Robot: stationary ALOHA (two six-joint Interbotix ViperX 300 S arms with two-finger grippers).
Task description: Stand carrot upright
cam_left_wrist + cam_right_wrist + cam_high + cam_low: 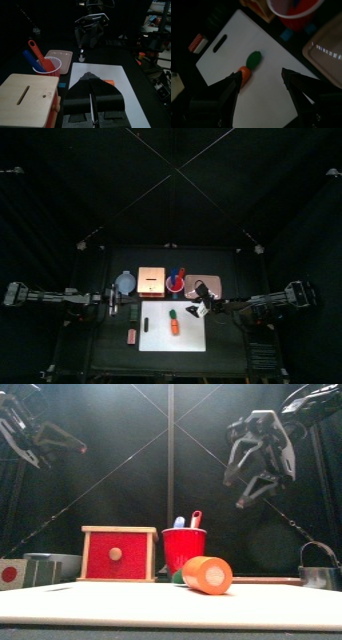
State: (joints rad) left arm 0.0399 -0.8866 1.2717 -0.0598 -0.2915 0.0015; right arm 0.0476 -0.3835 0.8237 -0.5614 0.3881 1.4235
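the carrot (pixel 246 68), a small orange tapered toy with a green tip, lies flat on the white rectangular cutting sheet (pixel 271 100), near its middle. in the front view its round orange end (pixel 207 574) faces the camera before the red plastic cup (pixel 183 547) and the red-framed wooden box (pixel 118 553). the right gripper (pixel 261 82) hangs above the carrot with jaws spread wide, holding nothing. the left gripper (pixel 91 100) sits back at the sheet's left, jaws drawn narrow and empty.

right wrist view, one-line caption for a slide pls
Open right tool above the carrot lying flat on the white board.
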